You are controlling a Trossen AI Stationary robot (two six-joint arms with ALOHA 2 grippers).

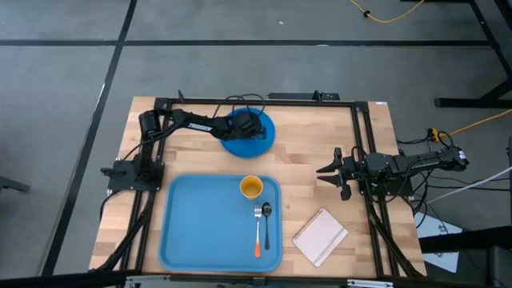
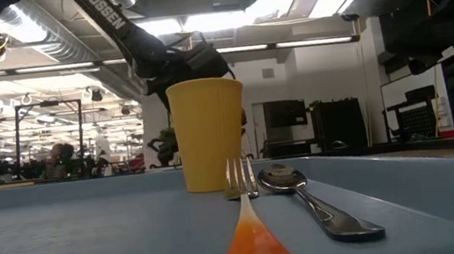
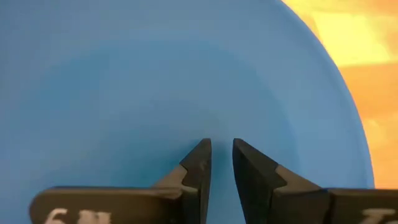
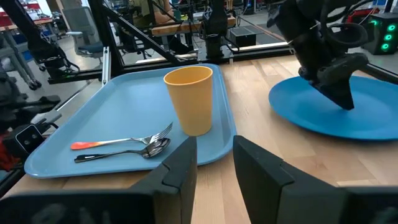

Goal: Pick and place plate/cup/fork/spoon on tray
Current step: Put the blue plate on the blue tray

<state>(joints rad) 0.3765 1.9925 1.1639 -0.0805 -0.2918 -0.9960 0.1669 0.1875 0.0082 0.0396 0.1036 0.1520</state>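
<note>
The flat round dark-blue plate [image 1: 260, 136] is seen upper centre on the wooden surface [image 1: 308, 172], directly beneath the left claw [image 1: 246, 126], whose fingers stand slightly parted, gripping nothing, tips at its face.

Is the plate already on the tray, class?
No: in the high view the plate lies on the bare wooden table beyond the tray, with the left gripper over it.
</note>
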